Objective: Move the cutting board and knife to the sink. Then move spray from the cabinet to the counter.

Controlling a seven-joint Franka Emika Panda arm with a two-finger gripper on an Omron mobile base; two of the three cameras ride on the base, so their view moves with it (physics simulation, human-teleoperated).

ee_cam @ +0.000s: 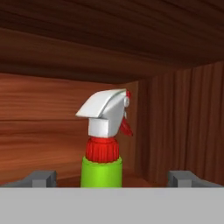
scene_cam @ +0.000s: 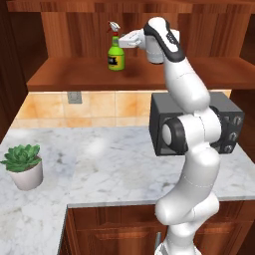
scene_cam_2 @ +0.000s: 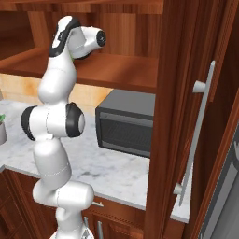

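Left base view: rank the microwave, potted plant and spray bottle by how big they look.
1. Microwave, largest, though the arm covers part of it.
2. Potted plant.
3. Spray bottle, smallest; it stands farther back on the cabinet shelf, so distance may shrink it.

Colours and patterns observed.
Spray [scene_cam: 116, 54]: green bottle, dark label, red collar, white-and-red head. Cabinet [scene_cam: 74, 74]: reddish-brown wood grain. Desk [scene_cam: 99, 164]: white marble, grey veining. Microwave [scene_cam: 164, 124]: dark grey.
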